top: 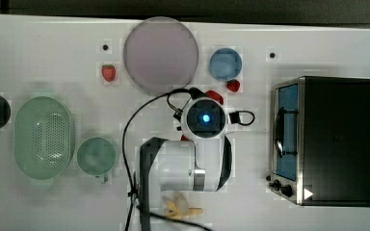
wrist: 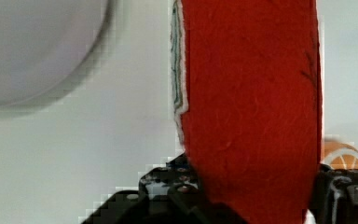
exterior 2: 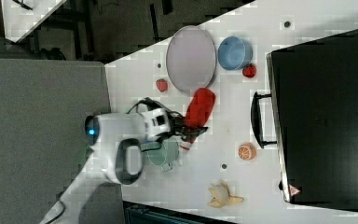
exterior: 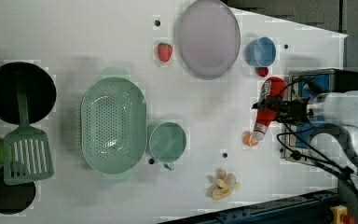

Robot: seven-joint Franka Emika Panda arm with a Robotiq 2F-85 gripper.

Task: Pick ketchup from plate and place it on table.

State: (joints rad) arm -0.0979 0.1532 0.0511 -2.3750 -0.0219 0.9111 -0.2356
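Note:
My gripper (exterior: 266, 106) is shut on the ketchup (exterior: 274, 87), a slim red bottle with a whitish end, held across its middle. In the wrist view the ketchup (wrist: 251, 107) runs up between the dark fingers (wrist: 168, 189). In the right view the bottle (exterior 2: 200, 105) hangs off the plate (exterior 2: 191, 58), over the white table (top: 53, 57). The plate (top: 160, 54) is a bare grey-lilac disc, and the top view has a red bit of ketchup (top: 215, 96) peeking out beside the wrist. The bottle is clear of the table.
A black toaster oven (top: 332, 139) stands at the top view's right. A blue bowl (top: 225, 63) and small red fruit (top: 233, 85) sit near the plate, a strawberry (top: 108, 72) on its other side. An orange slice (exterior: 248, 138), banana peel (top: 182, 207), green cup (top: 96, 155) and colander (top: 43, 137) lie around.

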